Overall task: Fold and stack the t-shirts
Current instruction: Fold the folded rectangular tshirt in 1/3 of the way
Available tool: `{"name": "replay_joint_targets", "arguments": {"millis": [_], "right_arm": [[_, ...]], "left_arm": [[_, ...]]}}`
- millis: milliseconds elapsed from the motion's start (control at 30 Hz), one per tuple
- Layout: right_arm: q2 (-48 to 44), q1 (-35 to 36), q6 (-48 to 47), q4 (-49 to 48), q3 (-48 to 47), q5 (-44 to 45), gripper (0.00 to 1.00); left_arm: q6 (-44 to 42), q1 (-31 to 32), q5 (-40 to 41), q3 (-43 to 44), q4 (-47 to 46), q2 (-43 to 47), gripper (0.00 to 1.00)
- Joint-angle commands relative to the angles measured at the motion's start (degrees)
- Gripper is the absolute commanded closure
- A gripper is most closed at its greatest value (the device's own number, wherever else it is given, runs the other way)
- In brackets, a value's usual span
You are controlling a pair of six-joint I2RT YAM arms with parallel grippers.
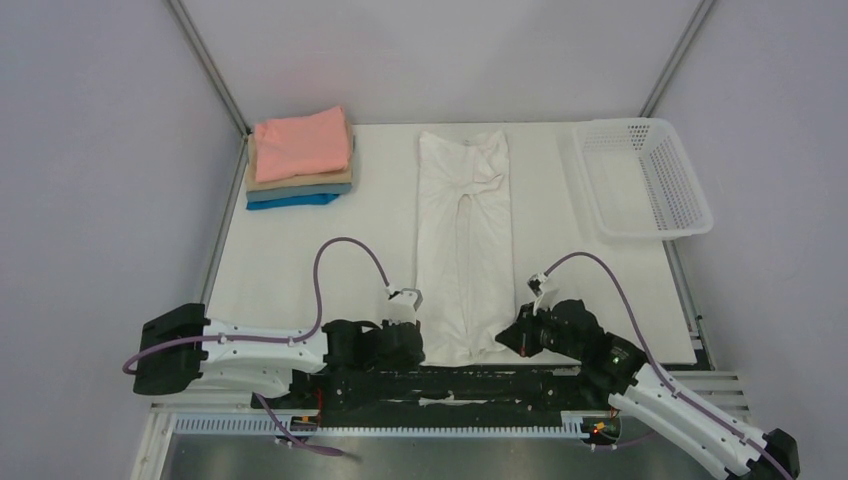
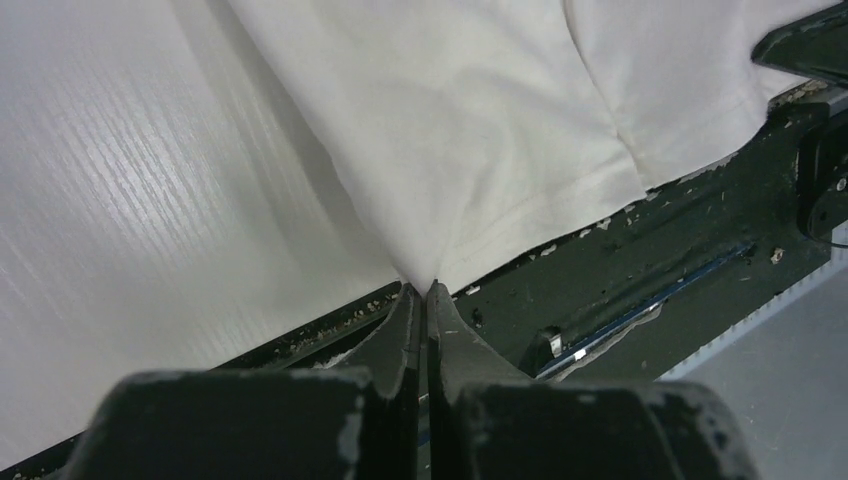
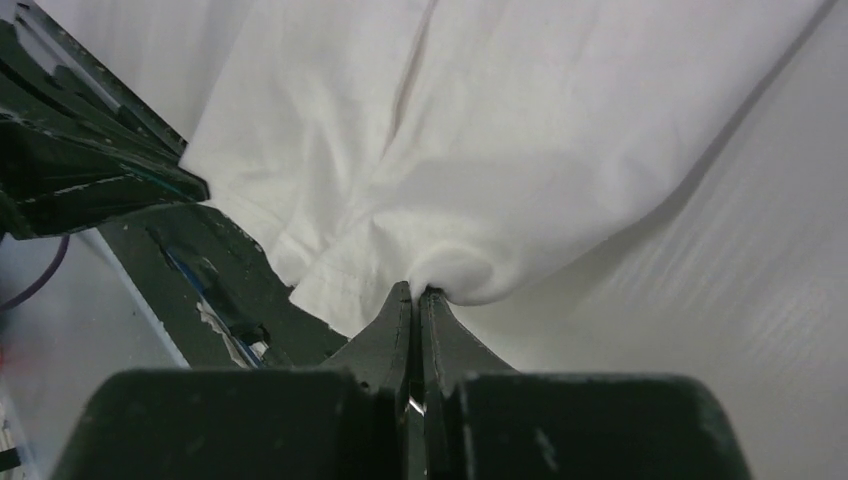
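White t-shirt (image 1: 464,240) lies lengthwise mid-table, near hem corners clamped by left gripper (image 2: 422,288) and right gripper (image 3: 414,292). Only the overhead view shows the folded stack (image 1: 298,160) far-left and mesh basket (image 1: 652,233) far-right.

White t-shirt (image 1: 463,240): thin matt cloth, wrinkled. Table (image 1: 280,250): matt white, finely streaked. Basket (image 1: 650,180), upper right of frame: white perforated plastic. Black rail (image 2: 620,260): paint chipped, scuffed.

On one table (image 1: 300,270): one white t-shirt (image 1: 463,230), four folded t-shirts (image 1: 300,160) in one stack, one white mesh basket (image 1: 660,232), two robot arms, the left arm (image 1: 250,352) and the right arm (image 1: 690,415).
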State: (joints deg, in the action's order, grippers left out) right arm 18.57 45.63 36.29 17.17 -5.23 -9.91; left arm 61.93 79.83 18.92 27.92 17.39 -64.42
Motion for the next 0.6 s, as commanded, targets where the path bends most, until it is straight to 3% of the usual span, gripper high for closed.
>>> {"name": "replay_joint_targets", "arguments": {"millis": [0, 233, 367, 567], "right_arm": [[1.0, 0.3, -0.9, 17.5, -1.9, 3.7, 1.00], [9.0, 0.3, -1.1, 10.0, -7.0, 11.7, 1.00], [14.7, 0.3, -2.3, 6.7, -13.7, 21.6, 1.00], [25.3, -0.6, -5.2, -0.5, -22.7, 29.7, 1.00]], "left_arm": [[1.8, 0.4, 5.1, 1.1, -1.9, 1.3, 0.98], [-4.7, -2.2, 10.9, 4.6, -5.6, 2.5, 0.98], [-12.1, -11.0, 5.1, 8.5, -8.5, 0.9, 0.98], [-20.6, -22.3, 0.9, 17.1, -9.1, -5.6, 0.98]]}}
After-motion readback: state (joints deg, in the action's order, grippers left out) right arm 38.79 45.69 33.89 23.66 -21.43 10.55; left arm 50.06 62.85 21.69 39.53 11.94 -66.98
